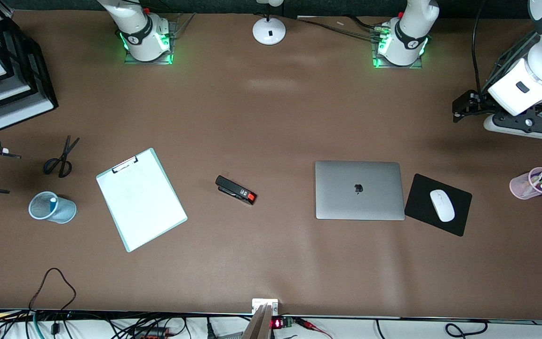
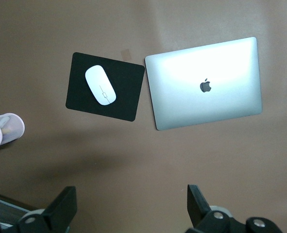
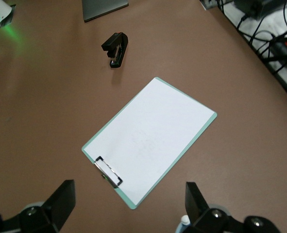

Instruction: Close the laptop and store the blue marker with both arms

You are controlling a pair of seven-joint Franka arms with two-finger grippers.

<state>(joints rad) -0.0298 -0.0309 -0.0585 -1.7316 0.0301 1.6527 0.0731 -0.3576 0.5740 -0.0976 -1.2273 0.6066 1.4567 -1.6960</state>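
The silver-grey laptop (image 1: 359,190) (image 2: 206,85) lies shut and flat on the table, its dark apple logo facing up. The blue marker (image 1: 53,202) (image 3: 183,222) stands white end up in a light-blue mesh cup (image 1: 52,208) toward the right arm's end. My right gripper (image 1: 2,173) (image 3: 130,204) hangs open and empty beside that cup, over bare table next to the clipboard's corner. My left gripper (image 1: 459,109) (image 2: 132,204) hangs open and empty over bare table at the left arm's end.
A clipboard (image 1: 141,198) with white paper and a black stapler (image 1: 235,189) lie between cup and laptop, and scissors lie beside the cup. A black mousepad (image 1: 421,200) with a white mouse (image 1: 442,205) lies beside the laptop. A pink marker cup (image 1: 533,183), black paper trays (image 1: 12,84) and a lamp base (image 1: 269,30) stand around.
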